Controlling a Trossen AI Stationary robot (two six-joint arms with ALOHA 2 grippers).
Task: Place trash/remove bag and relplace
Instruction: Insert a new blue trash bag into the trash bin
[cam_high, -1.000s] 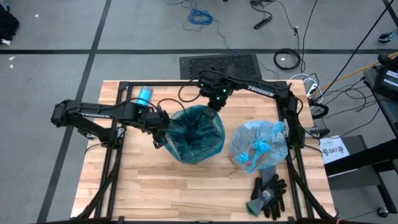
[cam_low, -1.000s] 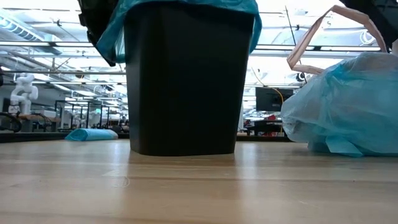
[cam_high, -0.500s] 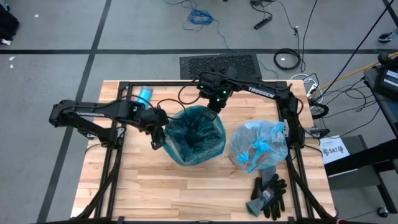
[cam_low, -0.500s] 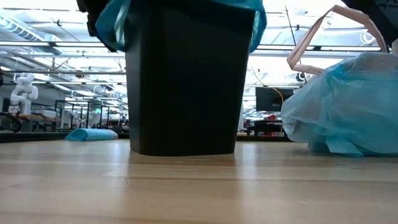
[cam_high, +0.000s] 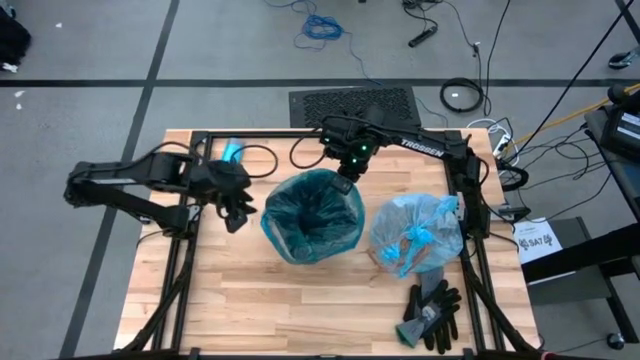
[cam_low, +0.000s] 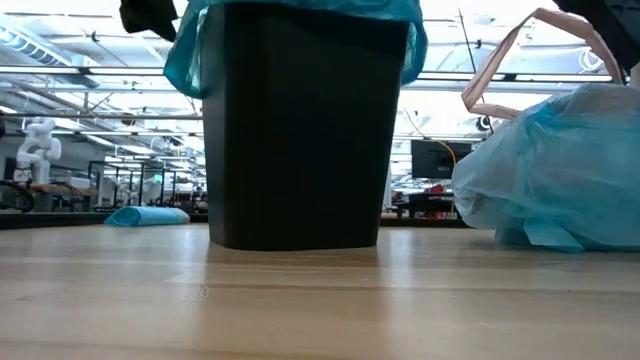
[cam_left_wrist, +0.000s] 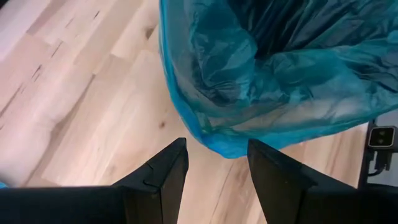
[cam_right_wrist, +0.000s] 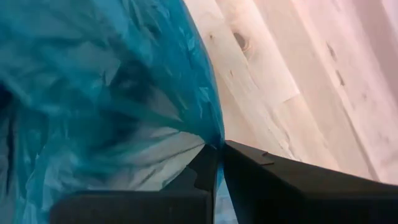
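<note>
The bin (cam_low: 300, 130) serves as landmark: black, upright on the wooden surface (cam_high: 300, 300), lined with a teal-green bag (cam_high: 312, 215) folded over its rim.

The task's bag (cam_high: 418, 235), pale blue and knotted, lies on the surface just right of the bin, apart from both pincers. Through its thin plastic brown trash (cam_high: 410, 243) shows inside. In the low view it bulges beside the bin, touching nothing else.

The right pincer (cam_high: 343, 180) sits at the bin's far rim, its fingers pressed together on the edge of the teal-green bag; the right wrist view shows the film caught between the two dark fingers (cam_right_wrist: 267, 180).

The left pincer (cam_high: 238, 210) hangs left of the bin, spread and empty, the teal-green fold just ahead of its fingertips (cam_left_wrist: 168, 168) but not touching.

A second ago the left pincer was at the bin's left rim against the liner; it has since drawn back to the left, and the fold it handled now drapes down over that side. The right pincer has kept its place.

The bin itself holds only the liner, as far as can be seen. Gloves (cam_high: 432, 312) lie on the near side of the surface, right of the bin; a small roll of blue bags (cam_high: 232, 153) rests at the far left.
</note>
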